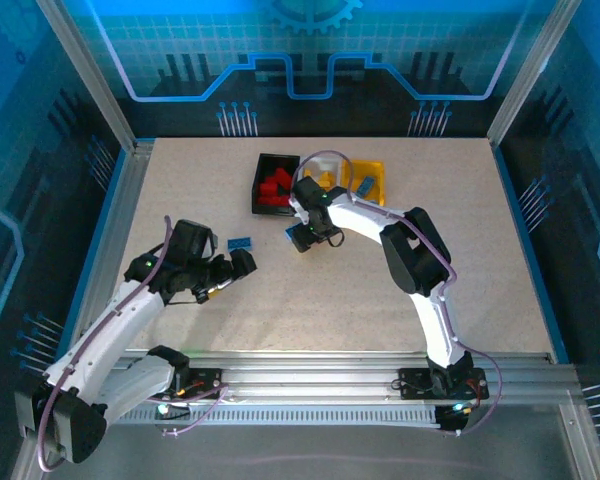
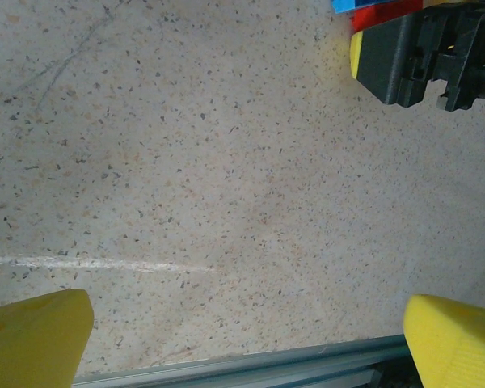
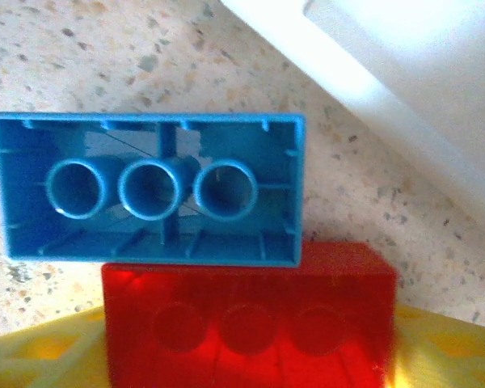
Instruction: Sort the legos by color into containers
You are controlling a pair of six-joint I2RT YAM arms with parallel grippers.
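Observation:
My right gripper (image 1: 306, 237) is low over the table in front of the containers, closing on a red lego (image 3: 250, 315) that fills the gap between its yellow fingers (image 3: 40, 356). An upturned blue lego (image 3: 149, 190) lies against the red one. The white container's wall (image 3: 388, 73) is just beyond them. My left gripper (image 1: 238, 266) hovers open over bare table, its fingertips (image 2: 32, 339) wide apart, beside another blue lego (image 1: 241, 243). The black container (image 1: 263, 180) holds red legos (image 1: 276, 186). The yellow container (image 1: 380, 180) holds a blue lego (image 1: 365, 186).
The table's metal front rail (image 2: 267, 364) runs well clear of my left gripper. The right arm's black gripper body (image 2: 412, 56) shows at the top right of the left wrist view. The right arm's links (image 1: 420, 260) arc over the table's right centre.

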